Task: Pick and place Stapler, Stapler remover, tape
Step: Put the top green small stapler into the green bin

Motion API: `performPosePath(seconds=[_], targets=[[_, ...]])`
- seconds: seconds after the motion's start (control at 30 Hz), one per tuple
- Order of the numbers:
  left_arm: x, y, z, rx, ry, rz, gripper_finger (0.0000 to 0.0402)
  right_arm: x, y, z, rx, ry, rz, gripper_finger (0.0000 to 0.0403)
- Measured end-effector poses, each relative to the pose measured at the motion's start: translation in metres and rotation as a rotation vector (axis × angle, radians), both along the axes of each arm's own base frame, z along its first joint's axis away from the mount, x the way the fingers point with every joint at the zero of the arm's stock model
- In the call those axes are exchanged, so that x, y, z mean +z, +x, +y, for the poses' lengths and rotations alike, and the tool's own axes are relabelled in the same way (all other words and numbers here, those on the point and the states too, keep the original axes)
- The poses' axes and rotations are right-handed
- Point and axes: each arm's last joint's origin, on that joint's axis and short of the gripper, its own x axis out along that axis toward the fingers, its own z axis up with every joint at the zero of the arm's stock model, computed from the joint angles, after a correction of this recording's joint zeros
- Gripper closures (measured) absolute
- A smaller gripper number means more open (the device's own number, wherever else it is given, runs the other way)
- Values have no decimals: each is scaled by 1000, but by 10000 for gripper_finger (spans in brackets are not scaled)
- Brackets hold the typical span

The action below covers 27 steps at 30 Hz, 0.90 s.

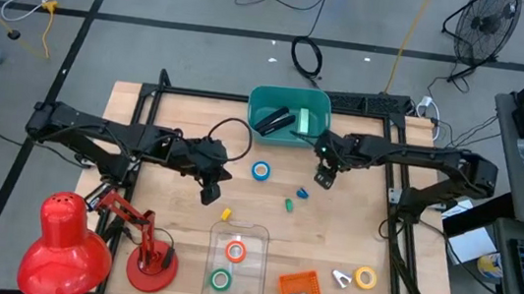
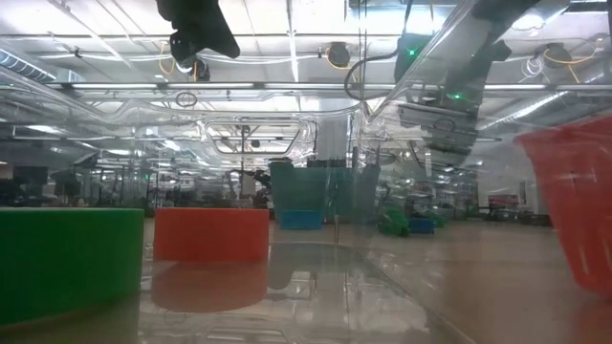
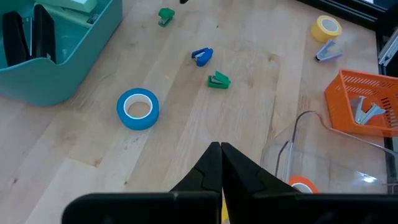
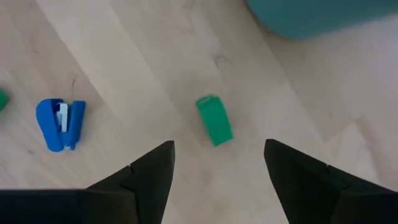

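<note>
Wooden bench: right tool hangs part open and empty over a green stapler remover beside the teal bin; left tool shut, empty. A skewed descent could nudge that remover aside.

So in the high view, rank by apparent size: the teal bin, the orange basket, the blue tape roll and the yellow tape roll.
1. teal bin
2. orange basket
3. blue tape roll and yellow tape roll: they look alike, so no ranking between them.
</note>
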Motion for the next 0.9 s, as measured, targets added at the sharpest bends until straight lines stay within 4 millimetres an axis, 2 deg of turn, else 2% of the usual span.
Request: performPosePath(seconds=[0.23, 0.53, 0.9], targets=[[0, 0, 0, 5, -5, -1, 401, 1, 1, -9, 14, -70, -10, 158], [0, -1, -4, 6, -21, 1, 401, -30, 1, -14, 13, 70, 70, 158], [0, -1, -7, -1, -26, 3, 401, -44, 4, -15, 19, 43, 13, 161]])
